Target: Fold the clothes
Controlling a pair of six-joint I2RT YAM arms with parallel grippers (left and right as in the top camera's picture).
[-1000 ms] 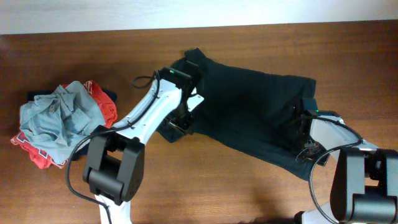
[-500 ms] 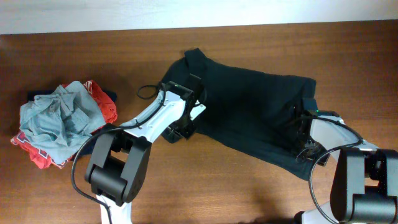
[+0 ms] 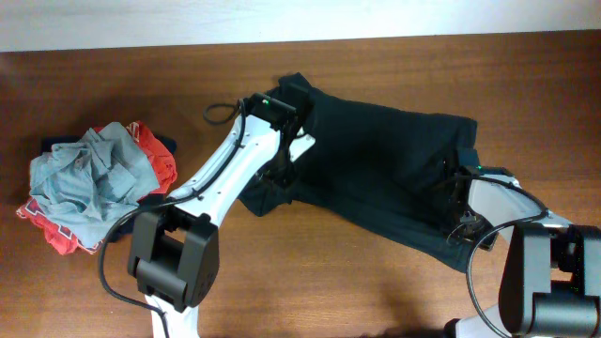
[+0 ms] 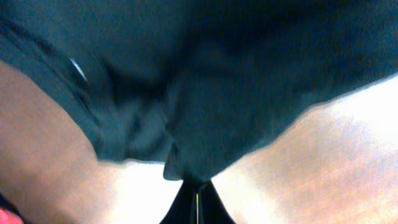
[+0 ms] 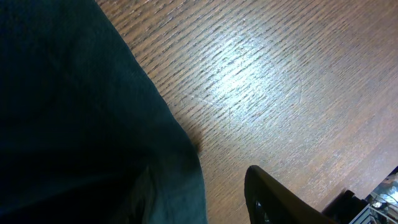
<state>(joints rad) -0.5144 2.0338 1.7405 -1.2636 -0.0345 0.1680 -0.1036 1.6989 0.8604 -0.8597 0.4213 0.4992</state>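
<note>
The black shirt point(image 3: 376, 169) lay long toward the right edge of the worktop point(image 3: 84, 291). The left end effector point(image 4: 198, 186) pinched its left end; the right end effector point(image 3: 460, 202) hid its grip

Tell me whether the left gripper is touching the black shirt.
Touching. The left wrist view, though blurred, shows an edge of the shirt running straight into the closed left gripper, with no gap between them.

The T-shirt point(image 3: 376, 174) lies spread across the table point(image 3: 310, 291). Well off to its left, apart from it, sits the pile of garments point(image 3: 94, 183). Left gripper point(image 3: 272, 178) is over the T-shirt's left edge, right gripper point(image 3: 454, 193) at its right end.
</note>
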